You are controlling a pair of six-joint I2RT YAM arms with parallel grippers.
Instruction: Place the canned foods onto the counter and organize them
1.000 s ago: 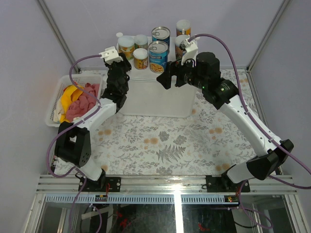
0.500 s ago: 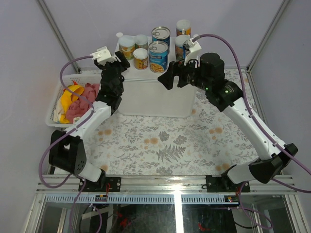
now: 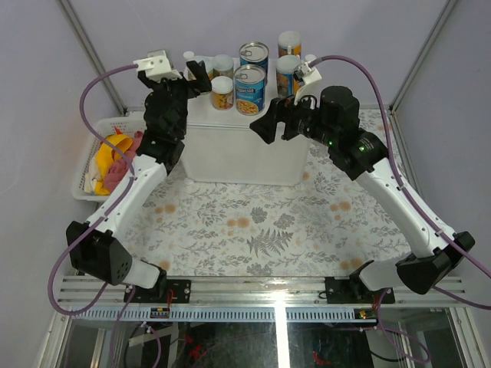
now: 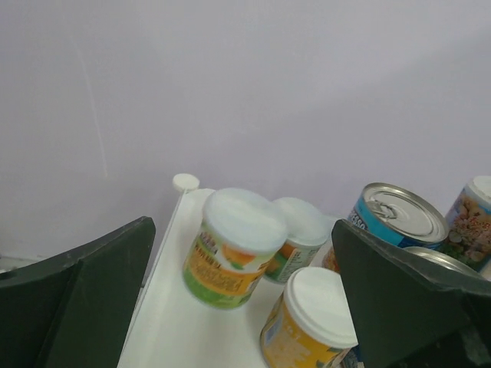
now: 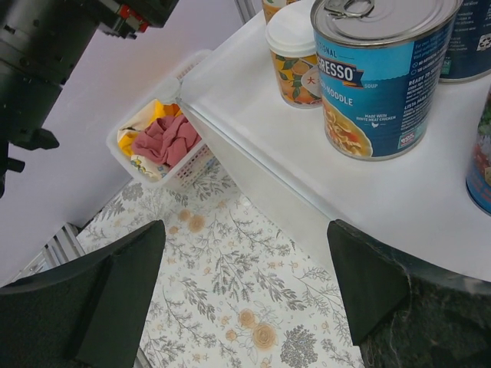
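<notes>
Counter (image 3: 245, 157) — 7 cans (image 3: 249, 90); basket (image 5: 184, 175) — cloth (image 5: 165, 138)

Both arms stretched fwd, L claw (image 3: 198, 79) and R claw (image 3: 265, 123) each w/ fingers spread wide.

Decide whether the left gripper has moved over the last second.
Yes. The left gripper has travelled farther along the counter, up its left edge toward its far-left corner.
</notes>
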